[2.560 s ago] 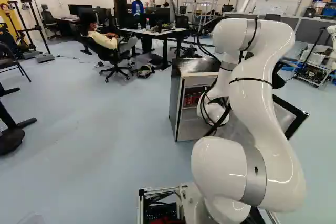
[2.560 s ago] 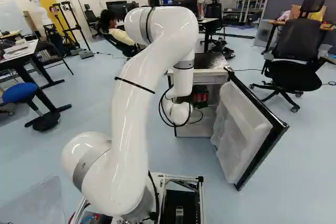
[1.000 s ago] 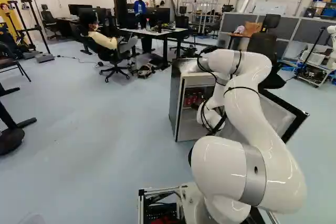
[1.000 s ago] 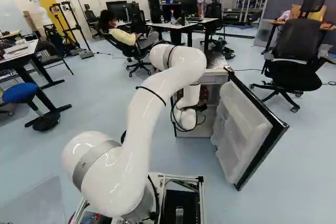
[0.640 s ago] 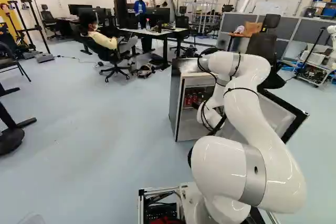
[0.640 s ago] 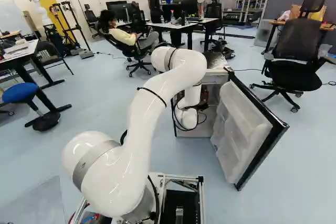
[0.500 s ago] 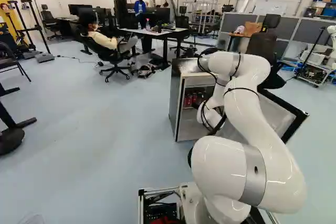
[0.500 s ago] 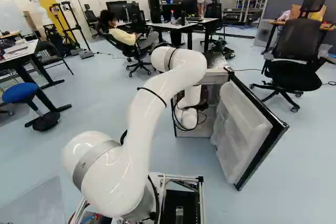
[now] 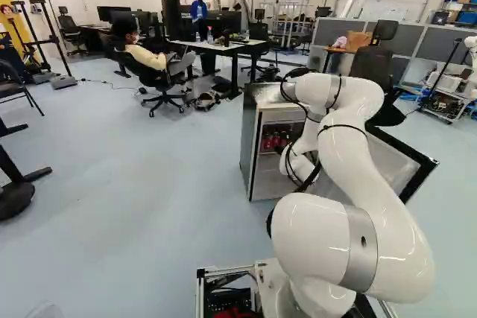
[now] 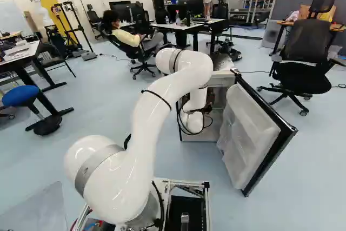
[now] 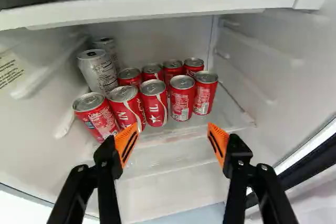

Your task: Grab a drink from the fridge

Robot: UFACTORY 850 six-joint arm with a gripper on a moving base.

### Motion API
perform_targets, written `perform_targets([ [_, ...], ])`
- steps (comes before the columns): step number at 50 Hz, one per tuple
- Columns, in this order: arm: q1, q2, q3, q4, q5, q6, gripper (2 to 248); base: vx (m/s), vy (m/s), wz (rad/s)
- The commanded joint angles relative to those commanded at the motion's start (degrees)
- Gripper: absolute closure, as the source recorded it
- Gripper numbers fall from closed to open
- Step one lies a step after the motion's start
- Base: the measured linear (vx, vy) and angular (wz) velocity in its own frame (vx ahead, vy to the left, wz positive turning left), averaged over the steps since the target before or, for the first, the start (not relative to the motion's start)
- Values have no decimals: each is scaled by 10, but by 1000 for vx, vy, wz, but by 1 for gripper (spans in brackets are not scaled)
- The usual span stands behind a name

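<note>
Fridge (image 9: 251, 139) with its door (image 10: 246, 133) swung wide. At the fridge's opening, the claw (image 11: 173, 125) stands spread apart, holding nothing. Inside the fridge are two silver cans (image 11: 98, 72), then smaller red cans (image 11: 154, 104), tightly packed. Fingers this wide could catch a neighbour and topple it, or a slightly off-centre approach might shove the row backward.

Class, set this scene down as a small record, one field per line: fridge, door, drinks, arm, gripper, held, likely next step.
fridge: open
door: swung wide
drinks: red cans, five in front, four behind; two silver cans
arm: reaching toward the fridge
gripper: open, facing the cans
held: nothing
likely next step: probably move forward around a front red can
</note>
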Motion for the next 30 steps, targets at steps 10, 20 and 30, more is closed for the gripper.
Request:
perform_targets([
  [10,0,0,0,0,0,0,70,0,0,0],
  [20,0,0,0,0,0,0,69,0,0,0],
  [30,0,0,0,0,0,0,69,0,0,0],
])
